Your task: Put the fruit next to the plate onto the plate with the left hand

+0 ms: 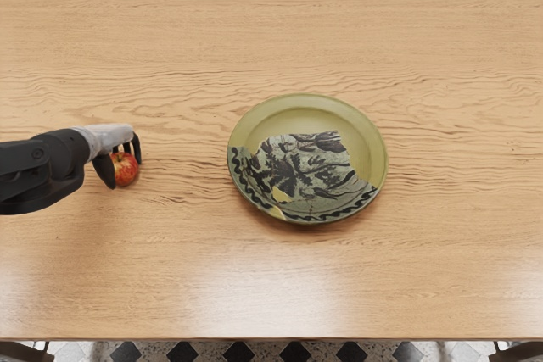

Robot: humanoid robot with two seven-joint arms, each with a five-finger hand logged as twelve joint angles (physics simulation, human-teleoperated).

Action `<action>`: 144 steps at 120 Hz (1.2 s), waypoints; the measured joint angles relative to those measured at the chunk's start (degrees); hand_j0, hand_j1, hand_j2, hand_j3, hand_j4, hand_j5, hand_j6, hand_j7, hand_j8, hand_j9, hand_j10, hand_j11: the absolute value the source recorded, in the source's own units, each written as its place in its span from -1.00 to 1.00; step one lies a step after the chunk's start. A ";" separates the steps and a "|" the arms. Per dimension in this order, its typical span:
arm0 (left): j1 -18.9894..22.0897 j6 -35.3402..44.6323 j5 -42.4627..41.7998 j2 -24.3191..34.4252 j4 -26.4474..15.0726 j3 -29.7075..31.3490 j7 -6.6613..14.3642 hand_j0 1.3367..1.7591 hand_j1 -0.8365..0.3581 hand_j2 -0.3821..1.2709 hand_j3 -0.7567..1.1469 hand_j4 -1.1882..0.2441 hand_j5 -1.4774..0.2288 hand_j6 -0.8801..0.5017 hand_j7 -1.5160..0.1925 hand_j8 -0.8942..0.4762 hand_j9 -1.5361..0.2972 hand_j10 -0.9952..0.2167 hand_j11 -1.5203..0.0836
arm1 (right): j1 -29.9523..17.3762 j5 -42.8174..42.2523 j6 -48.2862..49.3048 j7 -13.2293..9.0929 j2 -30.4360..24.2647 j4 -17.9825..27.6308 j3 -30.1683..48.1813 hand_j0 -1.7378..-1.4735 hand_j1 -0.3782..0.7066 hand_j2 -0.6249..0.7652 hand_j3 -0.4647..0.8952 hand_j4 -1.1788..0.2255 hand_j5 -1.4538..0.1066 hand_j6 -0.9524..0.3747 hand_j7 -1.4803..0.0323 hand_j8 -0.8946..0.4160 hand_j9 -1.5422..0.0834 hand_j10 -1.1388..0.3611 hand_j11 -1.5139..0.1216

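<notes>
Apple at middle left: I am curling my left hand round it, fingers hugging it softly, aiming for the plate mid-frame

Red apple, olive plate with dark pattern

light wooden table, grain running left to right. green patterned plate sits flat just right of centre. small red apple on the tabletop, left of plate, not touching it.
</notes>
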 joint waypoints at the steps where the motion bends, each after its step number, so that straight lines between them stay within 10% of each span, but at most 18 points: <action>1: 0.15 0.02 0.10 -0.02 0.01 -0.03 0.01 0.48 -0.04 -0.39 -0.20 -0.14 -0.20 -0.36 -0.17 -0.43 -0.22 -0.35 -0.13 | 0.00 0.00 0.00 0.00 0.00 0.00 0.00 -0.40 -0.92 -0.11 -0.32 0.66 0.84 0.42 0.93 0.34 0.88 0.50 0.83; 86: -1.32 -0.38 -2.18 0.20 0.18 -3.87 0.00 0.48 -0.16 -0.29 -0.20 0.02 -0.37 -0.19 -0.29 -0.31 -0.33 -0.47 -0.25 | 0.02 0.01 0.00 0.08 0.00 0.00 0.07 -0.40 -0.92 -0.10 -0.32 0.66 0.84 0.42 0.93 0.35 0.88 0.50 0.83; 144: -12.10 -0.78 -14.88 -5.64 0.33 -9.95 -0.03 0.49 -0.08 -0.33 -0.20 -0.06 -0.35 -0.26 -0.30 -0.39 -0.32 -0.46 -0.24 | 0.02 0.01 0.00 0.16 0.00 0.00 0.07 -0.40 -0.92 -0.10 -0.32 0.66 0.84 0.42 0.93 0.35 0.88 0.50 0.83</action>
